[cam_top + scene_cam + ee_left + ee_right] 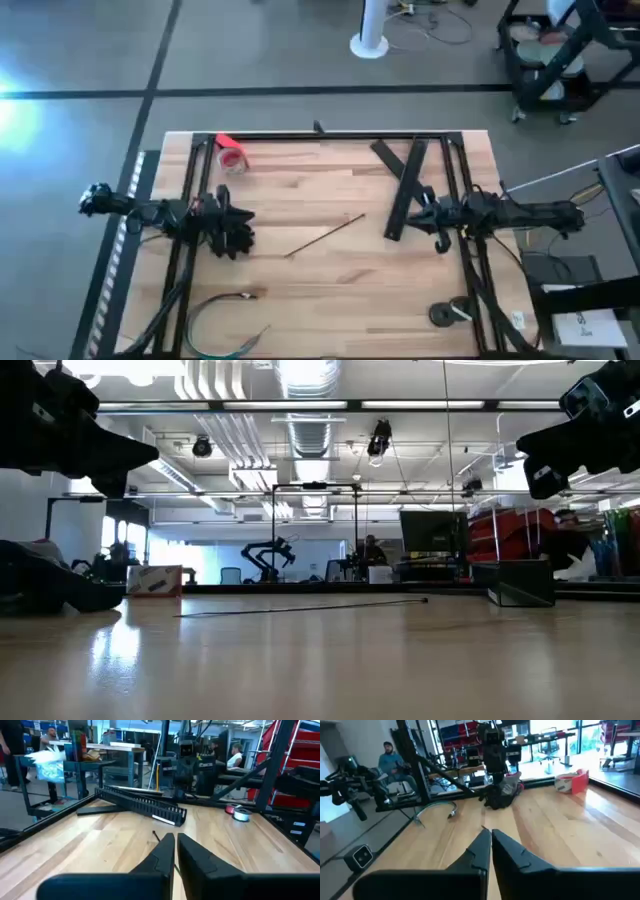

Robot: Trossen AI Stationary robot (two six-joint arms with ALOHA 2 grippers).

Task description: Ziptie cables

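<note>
The ziptie, a thin dark strip, lies flat and slanted on the middle of the wooden table; it also shows in the low view as the ziptie. The cables, green and dark in a loose curve with pale ends, lie near the front left; the right wrist view shows the cables too. My left gripper hovers left of the ziptie, shut and holding nothing. My right gripper hovers right of it, also shut and holding nothing. Both stand above the table.
Wide flat black strips lie crossed at the back right, close to my right gripper. A red tape holder sits at the back left. A dark roll lies at the front right. Black frame bars run along the table's edges.
</note>
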